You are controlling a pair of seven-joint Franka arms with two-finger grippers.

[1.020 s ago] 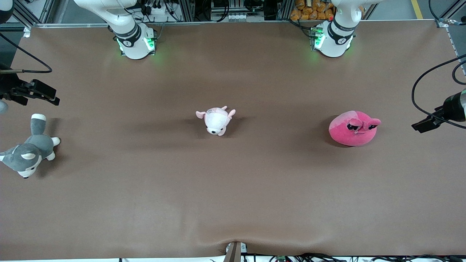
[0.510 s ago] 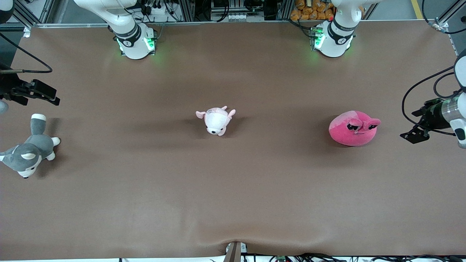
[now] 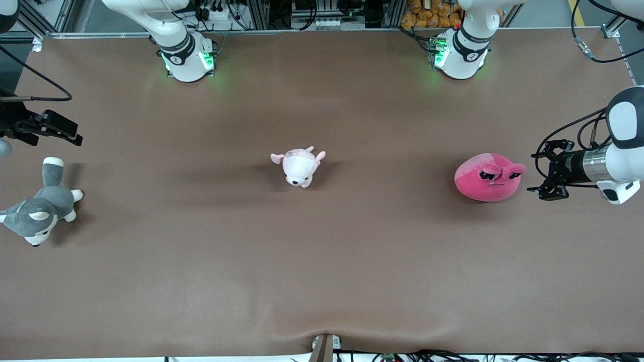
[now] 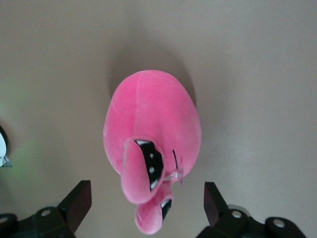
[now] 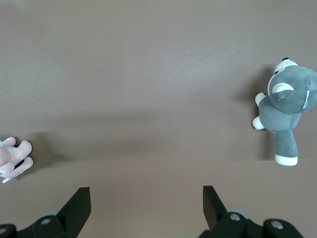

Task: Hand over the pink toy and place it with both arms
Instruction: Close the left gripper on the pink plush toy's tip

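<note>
Pink toy (image 3: 489, 177): sitting on the counter (image 3: 322, 261) toward the left arm's end, ungrasped. Left end effector (image 3: 546, 171): hovering just beside it, fingers apart. Right end effector (image 3: 70, 136): waiting (fingers apart) above the grey plush (image 3: 37, 211).

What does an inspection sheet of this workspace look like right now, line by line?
Surface: brown table, slightly wrinkled at the camera edge.
Job's things: pink toy resting at the left arm's end.
Clutter: pale pink-and-white plush mid-table; grey plush at the right arm's end.
Pincers: left pincer open beside the pink toy, apart from it; right pincer open, waiting near the grey plush.
Cables: black loops at the left wrist.
Surroundings: racks along the bases' edge.
</note>
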